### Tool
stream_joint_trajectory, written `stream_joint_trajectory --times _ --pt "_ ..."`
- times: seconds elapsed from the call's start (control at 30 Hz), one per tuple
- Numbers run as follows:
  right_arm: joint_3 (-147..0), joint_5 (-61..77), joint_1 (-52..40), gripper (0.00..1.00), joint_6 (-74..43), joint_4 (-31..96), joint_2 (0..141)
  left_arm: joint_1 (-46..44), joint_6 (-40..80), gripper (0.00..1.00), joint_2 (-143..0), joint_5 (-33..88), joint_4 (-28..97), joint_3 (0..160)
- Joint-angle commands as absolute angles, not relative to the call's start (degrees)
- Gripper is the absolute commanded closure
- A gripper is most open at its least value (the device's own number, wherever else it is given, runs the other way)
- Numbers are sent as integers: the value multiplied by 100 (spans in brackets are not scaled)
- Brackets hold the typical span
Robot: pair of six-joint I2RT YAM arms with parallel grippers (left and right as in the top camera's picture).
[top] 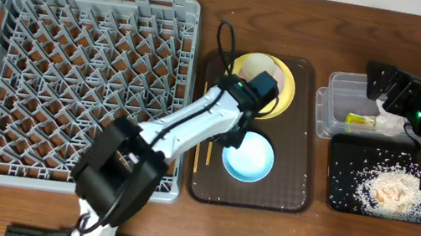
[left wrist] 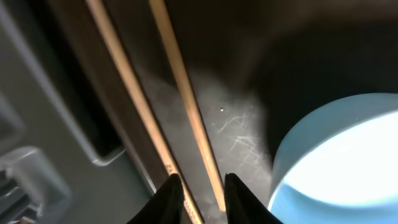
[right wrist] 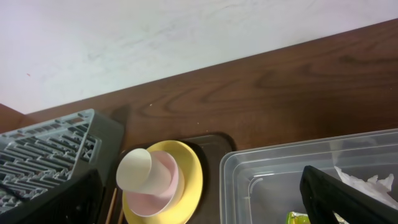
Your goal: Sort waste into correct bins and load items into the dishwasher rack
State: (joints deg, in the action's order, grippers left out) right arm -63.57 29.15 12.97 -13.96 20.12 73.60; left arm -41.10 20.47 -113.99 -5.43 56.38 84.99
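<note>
Could pinch only one of the two chopsticks (left wrist: 188,112) on the brown tray (top: 291,199), or bump the light-blue bowl (top: 250,160) beside them, with the left gripper (left wrist: 203,190) low and nearly pressed together, a small gap left. Right gripper (top: 385,86) spread wide above the clear tub (top: 327,103), snack wrapper (top: 358,119) and napkin (right wrist: 364,182) inside. Rice scraps (top: 390,190) in the black tray (top: 331,171), white cup (right wrist: 135,171) on the yellow plate (top: 280,104), nothing in the rack (top: 74,71).

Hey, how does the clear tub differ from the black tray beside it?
The clear tub is see-through with taller walls; the black tray is opaque and shallow. The tub holds a green wrapper and white napkin; the tray holds scattered rice. Both are rectangular.
</note>
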Motion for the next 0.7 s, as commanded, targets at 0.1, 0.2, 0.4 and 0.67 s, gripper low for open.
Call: stream_joint_trajectory --times 0.1,0.2,0.4,0.67 --pt "-6364 2982 1332 1 -1304 2018 7360 -4160 1564 77 -11568 827 5544 8519" --pt "-6364 2982 1332 1 -1304 2016 7360 -4158 950 77 -11550 1619 5369 8519" --pt "-6364 2982 1332 1 -1304 2018 7363 -4150 871 76 -11548 1103 5306 8519" --pt "-6364 2982 1332 1 -1304 2018 7363 -4150 1577 72 -11548 -515 5288 8519"
